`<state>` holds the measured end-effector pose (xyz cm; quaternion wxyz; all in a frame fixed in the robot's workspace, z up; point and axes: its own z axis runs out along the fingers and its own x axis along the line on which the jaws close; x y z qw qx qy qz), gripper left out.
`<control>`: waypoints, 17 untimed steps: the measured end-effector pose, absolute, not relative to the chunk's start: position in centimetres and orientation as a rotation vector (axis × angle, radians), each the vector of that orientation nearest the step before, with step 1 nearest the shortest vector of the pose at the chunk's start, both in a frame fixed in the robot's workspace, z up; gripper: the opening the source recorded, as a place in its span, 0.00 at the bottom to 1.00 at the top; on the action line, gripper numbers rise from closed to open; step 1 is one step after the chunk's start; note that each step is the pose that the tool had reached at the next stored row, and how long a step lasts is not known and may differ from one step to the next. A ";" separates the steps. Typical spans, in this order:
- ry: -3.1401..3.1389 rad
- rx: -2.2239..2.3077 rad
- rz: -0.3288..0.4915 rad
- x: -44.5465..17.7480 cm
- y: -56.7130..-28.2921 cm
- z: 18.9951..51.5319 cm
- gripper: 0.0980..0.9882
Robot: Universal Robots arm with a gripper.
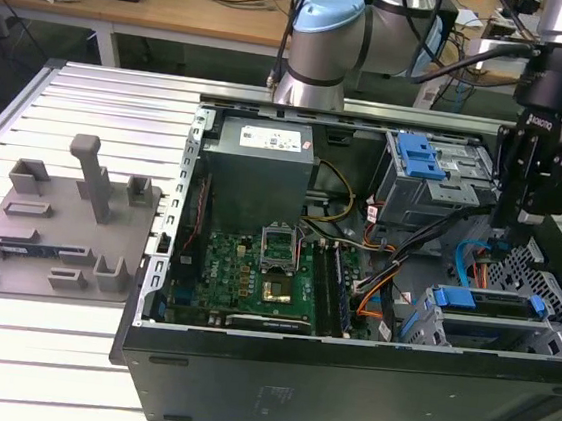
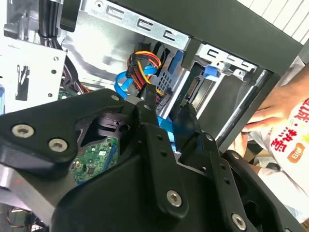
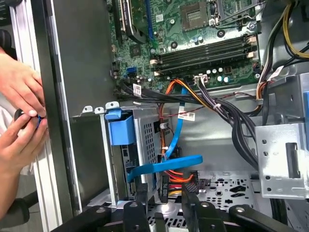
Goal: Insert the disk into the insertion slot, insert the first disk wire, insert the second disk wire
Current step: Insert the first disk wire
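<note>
Ribbed alu bench carries an open black PC case. In the exterior view the case sits from mid-bench over to the bench's right edge. Arm stands at the bench's far edge, behind the case. Grey fixture plate w/ upright pegs lies near the bench's edge on the exterior view's left, apart from the case.

Inside the case:
- grey PSU towards the far side
- green mobo next to it
- tall cage w/ blue latch, far side

Insertion slot is in the case corner nearest the bench's near edge, on the exterior view's right. Disk lies flat in it, blue carrier showing at the end.

End effector hangs over the case interior just beyond the slot. Fingers are apart, nothing clamped. Blue flat cable crosses just past the tips, and a black connector w/ red/orange wires shows in the gap. Can't tell if either touches.

A person's hand and second hand are outside the case wall, fingertips together.
</note>
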<state>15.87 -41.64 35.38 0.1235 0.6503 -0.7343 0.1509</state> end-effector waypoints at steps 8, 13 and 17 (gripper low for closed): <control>-2.126 1.918 0.448 15.6 -41.6 34.9 0.35; -2.122 1.933 0.463 15.3 -41.6 34.5 0.35; -2.128 1.934 0.475 15.1 -41.6 34.4 0.35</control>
